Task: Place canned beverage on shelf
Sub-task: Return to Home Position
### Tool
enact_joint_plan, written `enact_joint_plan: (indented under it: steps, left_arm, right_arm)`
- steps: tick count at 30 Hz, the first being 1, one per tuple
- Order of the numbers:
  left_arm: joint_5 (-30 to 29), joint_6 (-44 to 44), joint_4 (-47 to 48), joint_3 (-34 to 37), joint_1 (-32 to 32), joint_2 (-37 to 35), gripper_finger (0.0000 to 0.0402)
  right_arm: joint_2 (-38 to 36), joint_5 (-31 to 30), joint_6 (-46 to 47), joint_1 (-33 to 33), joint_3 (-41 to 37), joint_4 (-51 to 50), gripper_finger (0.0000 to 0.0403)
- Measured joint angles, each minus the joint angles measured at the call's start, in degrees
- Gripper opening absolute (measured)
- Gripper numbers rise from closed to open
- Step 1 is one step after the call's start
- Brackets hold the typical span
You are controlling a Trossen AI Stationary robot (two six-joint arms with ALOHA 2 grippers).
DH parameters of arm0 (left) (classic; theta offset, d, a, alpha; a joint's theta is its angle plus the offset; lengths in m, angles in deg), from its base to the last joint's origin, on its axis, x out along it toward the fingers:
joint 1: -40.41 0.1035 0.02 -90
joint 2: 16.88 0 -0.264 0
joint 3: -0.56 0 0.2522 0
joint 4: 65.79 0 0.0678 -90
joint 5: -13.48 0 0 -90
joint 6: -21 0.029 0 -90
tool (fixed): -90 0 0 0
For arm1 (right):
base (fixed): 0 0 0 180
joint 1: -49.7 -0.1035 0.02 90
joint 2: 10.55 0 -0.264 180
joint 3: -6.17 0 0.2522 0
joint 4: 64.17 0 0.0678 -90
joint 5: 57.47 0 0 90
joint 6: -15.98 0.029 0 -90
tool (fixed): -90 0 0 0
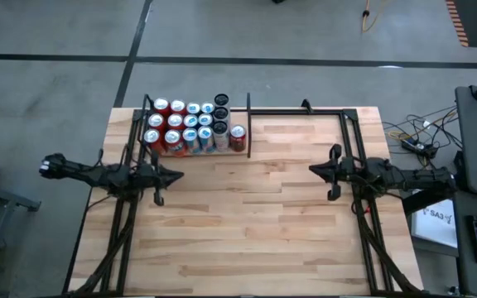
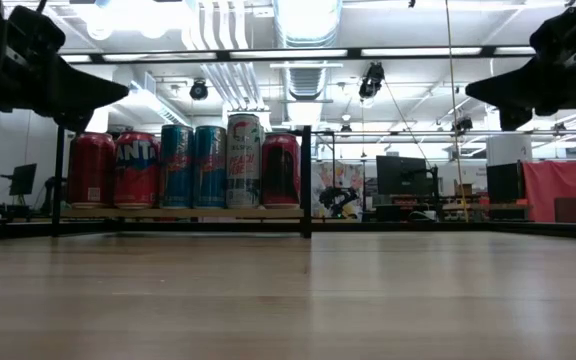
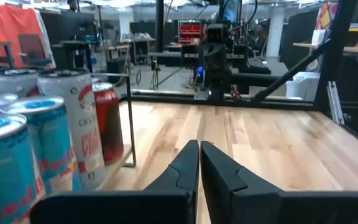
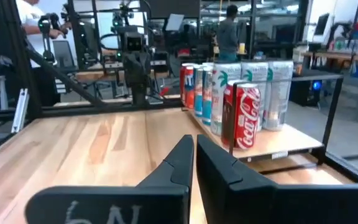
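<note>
Several rows of cans (image 1: 190, 126) fill the shelf (image 1: 248, 132) from above. The left gripper (image 1: 172, 175) is near its front, the right gripper (image 1: 315, 170) well apart. Low view: cans upright on the shelf. Left wrist: claw clenched, empty. Right wrist: likewise. Best to pull back away from the shelf, no sideways sweep.

Glossy metal cans (image 2: 195, 165) on matt wood shelf (image 2: 168, 213).

Bright, even overhead light; ceiling lights (image 2: 303, 20) glare white in low view; soft sheen on table (image 1: 247, 223)
</note>
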Motion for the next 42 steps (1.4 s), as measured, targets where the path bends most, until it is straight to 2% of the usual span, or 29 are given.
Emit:
enact_joint_plan:
  steps: [8, 23, 42]
  left_arm:
    - [-0.78, -5.96, 0.42, -0.3, 0.0, 3.78, 0.0]
    - [-1.05, -5.52, 0.42, -0.46, 0.0, 7.28, 0.0]
    - [-1.05, -5.52, 0.27, -0.5, 0.0, 7.8, 0.0]
  right_arm:
    - [2.25, -2.14, -6.94, 0.02, -0.02, 0.05, 0.0009]
    - [2.57, -2.3, -5.14, 0.0, -0.04, -0.05, 0.0009]
    - [2.57, -2.3, -5.18, 0.0, -0.09, -0.15, 0.0009]
